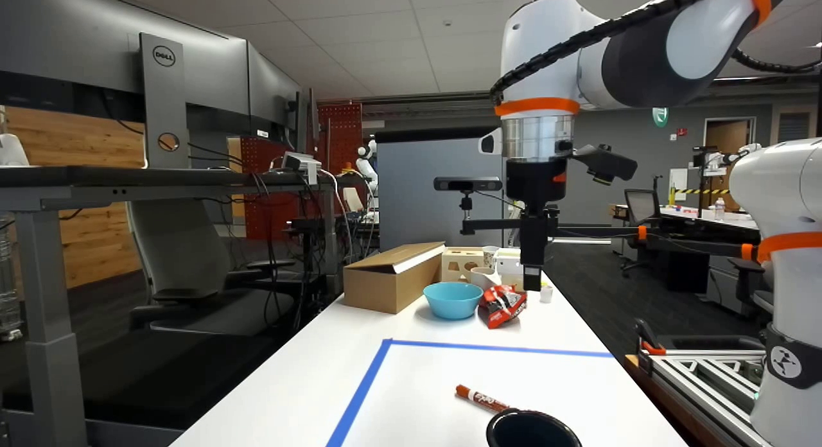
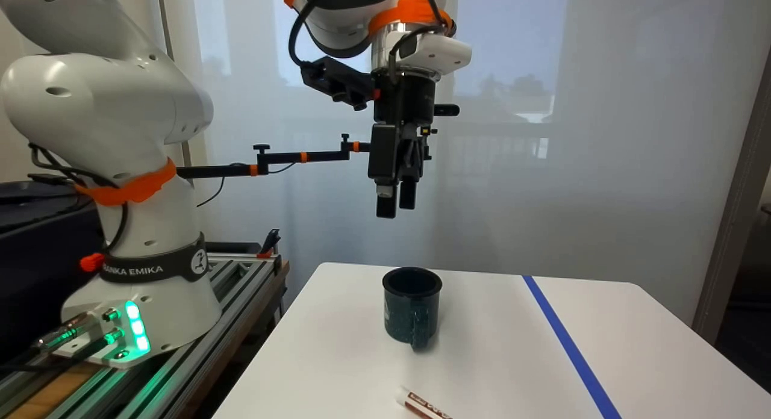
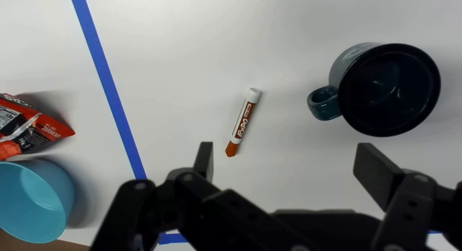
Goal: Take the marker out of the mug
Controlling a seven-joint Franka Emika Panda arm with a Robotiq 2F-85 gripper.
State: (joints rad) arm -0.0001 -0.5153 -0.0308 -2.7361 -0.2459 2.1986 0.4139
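Observation:
The red-and-white marker lies flat on the white table beside the mug, outside it. It also shows in both exterior views, cut off by the lower edge in one of them. The dark mug stands upright with its handle toward the marker. It shows in both exterior views. No object shows in its dark inside in the wrist view. My gripper is open and empty, high above the table. It shows in both exterior views, touching neither thing.
A light blue bowl and a red snack bag stand beyond the blue tape. A cardboard box and several containers stand behind them. The table's edge runs along the robot's base.

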